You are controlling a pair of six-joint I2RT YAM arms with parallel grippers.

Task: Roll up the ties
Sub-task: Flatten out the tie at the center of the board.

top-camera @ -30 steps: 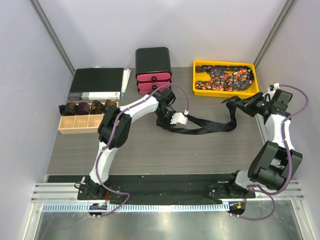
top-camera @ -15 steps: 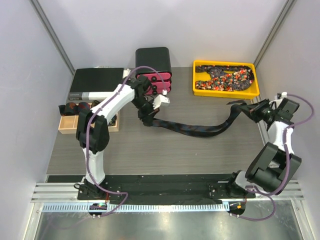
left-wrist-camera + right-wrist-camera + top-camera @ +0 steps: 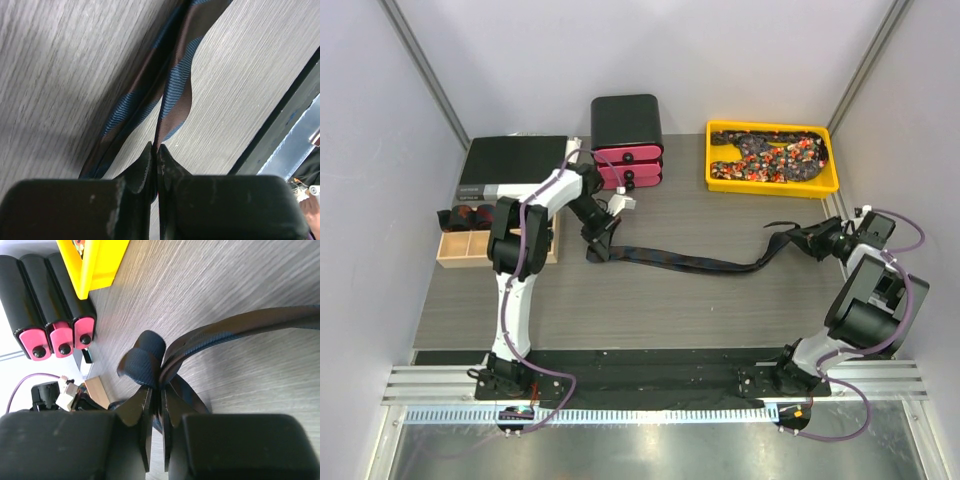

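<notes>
two pinches: left gripper (image 3: 155,149) and right gripper (image 3: 157,390) each clamp the tie (image 3: 700,264). overpull could slip an end free.

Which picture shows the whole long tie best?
The top view: the tie runs whole from the left pincer to the right pincer. The left wrist shows only a striped stretch, the right wrist a bunched end and a stretch running out of view.

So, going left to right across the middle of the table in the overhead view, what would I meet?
Wooden compartment box → left gripper → dark striped tie, stretched out between the two grippers → right gripper.
</notes>
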